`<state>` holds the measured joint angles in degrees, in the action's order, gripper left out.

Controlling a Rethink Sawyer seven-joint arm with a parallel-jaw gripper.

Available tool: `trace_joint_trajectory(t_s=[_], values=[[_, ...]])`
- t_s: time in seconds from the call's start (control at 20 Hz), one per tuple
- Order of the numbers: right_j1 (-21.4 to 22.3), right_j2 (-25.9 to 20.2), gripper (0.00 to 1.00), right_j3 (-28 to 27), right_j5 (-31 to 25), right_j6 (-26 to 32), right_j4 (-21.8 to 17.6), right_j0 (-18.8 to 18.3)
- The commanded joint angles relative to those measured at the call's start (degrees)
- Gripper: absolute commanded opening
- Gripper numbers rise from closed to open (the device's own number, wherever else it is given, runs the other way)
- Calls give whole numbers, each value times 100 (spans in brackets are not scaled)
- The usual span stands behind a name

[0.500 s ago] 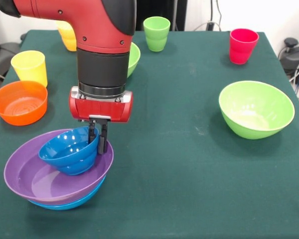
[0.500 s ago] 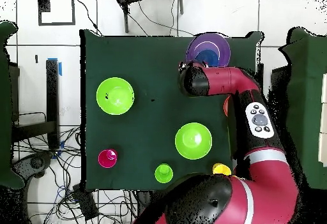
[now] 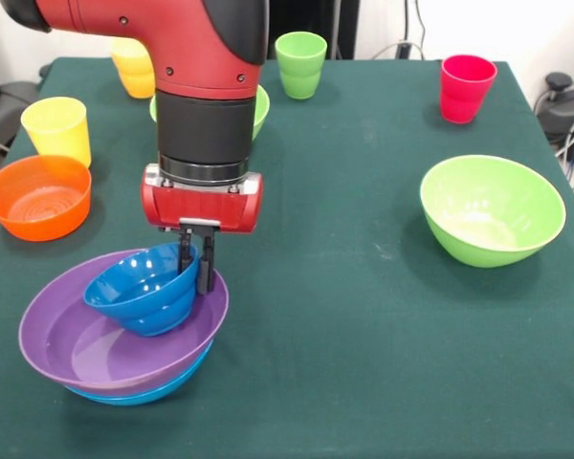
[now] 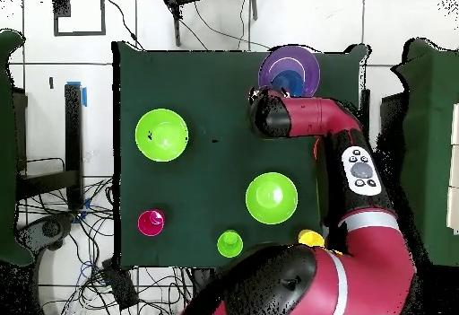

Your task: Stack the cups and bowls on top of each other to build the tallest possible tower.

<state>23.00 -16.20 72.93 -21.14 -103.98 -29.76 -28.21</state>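
The gripper (image 3: 197, 271) is pinched on the rim of the small blue bowl (image 3: 142, 290), one finger inside the wall and one outside; the bowl sits tilted inside the wide purple bowl (image 3: 86, 350), which is itself nested in the large blue bowl (image 3: 139, 388) at the near corner of the table (image 3: 344, 316); whether the small bowl rests on the purple one or hangs just clear of it I cannot tell. These look like light, stiff, glossy plastic, so I would expect them to slide easily; the thin rim seems the only sensible place to grip. Still loose are the orange bowl (image 3: 36, 196), two light green bowls (image 3: 491, 208) (image 3: 256, 105), and the yellow cup (image 3: 55, 128), orange-yellow cup (image 3: 132, 67), green cup (image 3: 300, 63) and red cup (image 3: 466, 87).
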Motion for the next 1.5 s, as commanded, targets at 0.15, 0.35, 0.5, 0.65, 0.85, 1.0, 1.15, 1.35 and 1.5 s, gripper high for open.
trace_joint_trajectory(t_s=[0.15,0.35,0.5,0.65,0.85,1.0,1.15,1.35,1.5], values=[[-472,-19,0,1103,40,-895,347,470],[-461,51,0,1167,99,-870,491,520],[-461,111,0,1193,128,-844,592,561],[-474,165,0,1199,144,-805,670,591],[-466,237,0,1264,198,-808,770,640],[-449,280,0,1315,209,-803,839,667],[-433,320,0,1370,222,-787,919,694],[-408,404,0,1422,214,-798,1038,761],[-359,476,0,1525,253,-847,1096,815]])
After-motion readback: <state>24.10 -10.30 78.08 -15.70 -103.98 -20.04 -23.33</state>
